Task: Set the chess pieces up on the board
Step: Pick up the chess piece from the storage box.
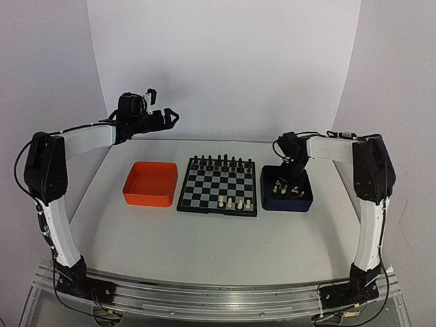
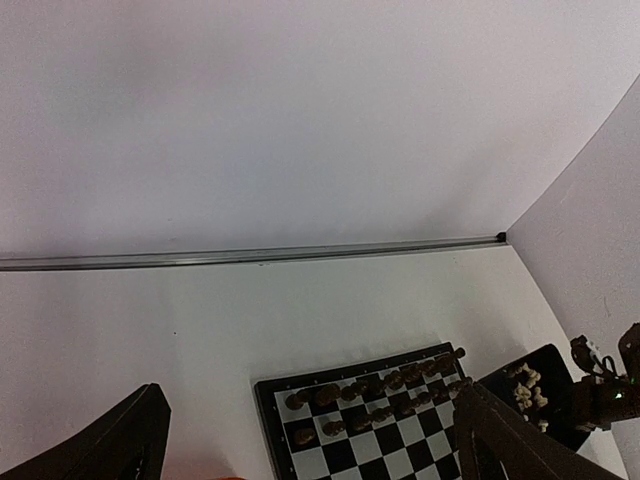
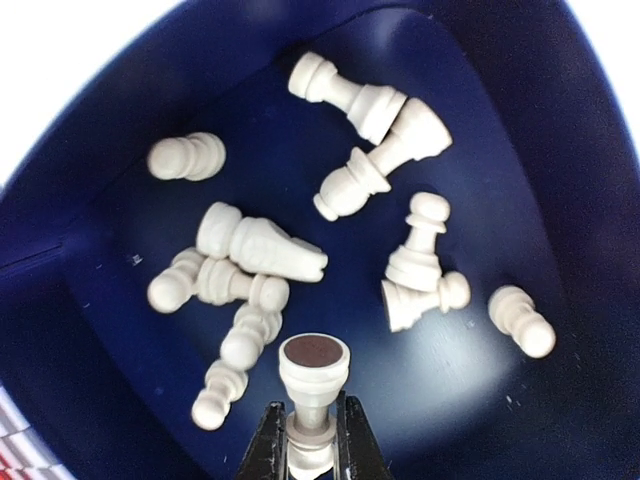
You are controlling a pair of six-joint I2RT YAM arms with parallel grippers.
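Note:
In the right wrist view my right gripper [image 3: 311,425] is shut on the stem of a cream-white chess piece [image 3: 314,375], whose round felt base faces the camera. It hangs just over the floor of the dark blue tray [image 3: 560,150], where several more cream-white pieces [image 3: 260,245] lie on their sides. From above, the right gripper [image 1: 291,182] reaches down into that tray [image 1: 286,203]. The board [image 1: 216,212] carries black pieces [image 1: 218,163] along its far rows and a few cream-white ones [image 1: 230,202] on its near row. My left gripper [image 1: 170,117] is open and empty, high at the back left.
An orange tray [image 1: 148,199] stands directly left of the board. The left wrist camera looks down from afar on the board's frame [image 2: 268,420], its black pieces [image 2: 380,385] and the blue tray's rim [image 2: 505,372]. A white wall stands behind the table.

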